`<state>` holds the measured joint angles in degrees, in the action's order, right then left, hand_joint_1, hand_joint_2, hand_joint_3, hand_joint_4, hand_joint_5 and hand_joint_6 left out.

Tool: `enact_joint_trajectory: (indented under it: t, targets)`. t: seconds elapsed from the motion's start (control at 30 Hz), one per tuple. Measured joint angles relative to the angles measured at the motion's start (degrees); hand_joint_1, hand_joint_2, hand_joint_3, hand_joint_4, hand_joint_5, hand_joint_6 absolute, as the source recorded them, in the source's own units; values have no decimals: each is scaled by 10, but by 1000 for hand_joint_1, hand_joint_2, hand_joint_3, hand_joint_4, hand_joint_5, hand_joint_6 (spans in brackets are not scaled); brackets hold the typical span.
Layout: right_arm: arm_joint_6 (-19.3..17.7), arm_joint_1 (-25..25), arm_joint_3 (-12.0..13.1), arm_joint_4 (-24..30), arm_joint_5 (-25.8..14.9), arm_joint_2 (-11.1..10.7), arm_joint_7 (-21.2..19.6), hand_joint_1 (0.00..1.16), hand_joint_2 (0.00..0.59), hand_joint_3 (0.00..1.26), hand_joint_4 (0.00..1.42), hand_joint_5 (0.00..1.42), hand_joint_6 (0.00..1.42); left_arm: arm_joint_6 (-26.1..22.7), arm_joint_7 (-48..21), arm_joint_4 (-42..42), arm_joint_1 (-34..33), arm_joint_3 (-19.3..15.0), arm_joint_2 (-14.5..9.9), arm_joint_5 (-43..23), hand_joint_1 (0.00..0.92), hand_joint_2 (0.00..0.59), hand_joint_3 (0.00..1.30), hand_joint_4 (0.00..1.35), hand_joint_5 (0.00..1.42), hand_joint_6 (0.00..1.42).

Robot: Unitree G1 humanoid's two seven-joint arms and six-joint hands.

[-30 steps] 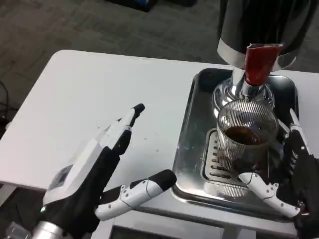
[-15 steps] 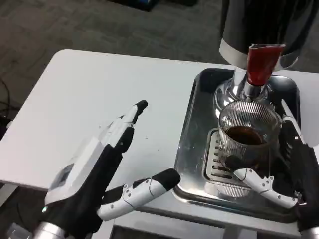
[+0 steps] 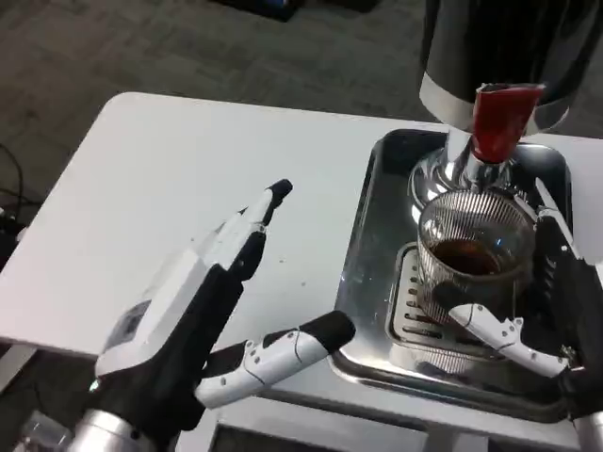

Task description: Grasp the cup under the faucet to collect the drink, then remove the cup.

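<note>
A ribbed clear glass cup point(image 3: 469, 247) with dark drink in its bottom stands on the drip grate point(image 3: 412, 306) of a steel tray point(image 3: 377, 235), right under the faucet with a red handle point(image 3: 497, 121). My right hand point(image 3: 556, 311) is open around the cup's right and near side, one white finger point(image 3: 490, 327) lying across its base and others up along its right wall. My left hand point(image 3: 203, 311) hovers over the white table left of the tray, fingers spread, holding nothing.
The dark steel dispenser body point(image 3: 509, 47) rises behind the faucet at the top right. The tray's raised rim point(image 3: 363, 202) lies between my left hand and the cup. The white table point(image 3: 160, 188) stretches to the left.
The right hand's fingers have stayed open by the cup. The left hand has drifted slightly up and to the right. The view has shifted a little.
</note>
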<state>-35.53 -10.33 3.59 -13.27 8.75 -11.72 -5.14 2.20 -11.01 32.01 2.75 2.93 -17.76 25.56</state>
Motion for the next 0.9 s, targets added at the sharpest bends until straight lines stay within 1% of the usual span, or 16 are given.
enact_joint_trajectory:
  t: [0.13, 0.23, 0.73, 0.9]
  targets:
    - [0, -1, -1, 0, 0, 1, 0, 731, 159, 62, 167, 166, 185, -13, -4, 28, -25, -2, -1, -1, 0, 51, 0, 0, 1, 0]
    - [0, -1, -2, 0, 0, 1, 0, 729, 160, 62, 169, 169, 185, -22, -8, 36, -30, -3, -1, -3, 0, 51, 0, 0, 1, 0]
    - [0, -1, -5, 0, 0, 2, 0, 728, 161, 62, 171, 171, 185, -28, -11, 37, -21, -12, -1, -4, 0, 51, 0, 0, 1, 0]
    - [0, -1, -6, 0, 1, 2, 0, 727, 161, 62, 172, 172, 182, -25, -11, 39, -2, -19, -3, -6, 0, 51, 0, 0, 1, 0]
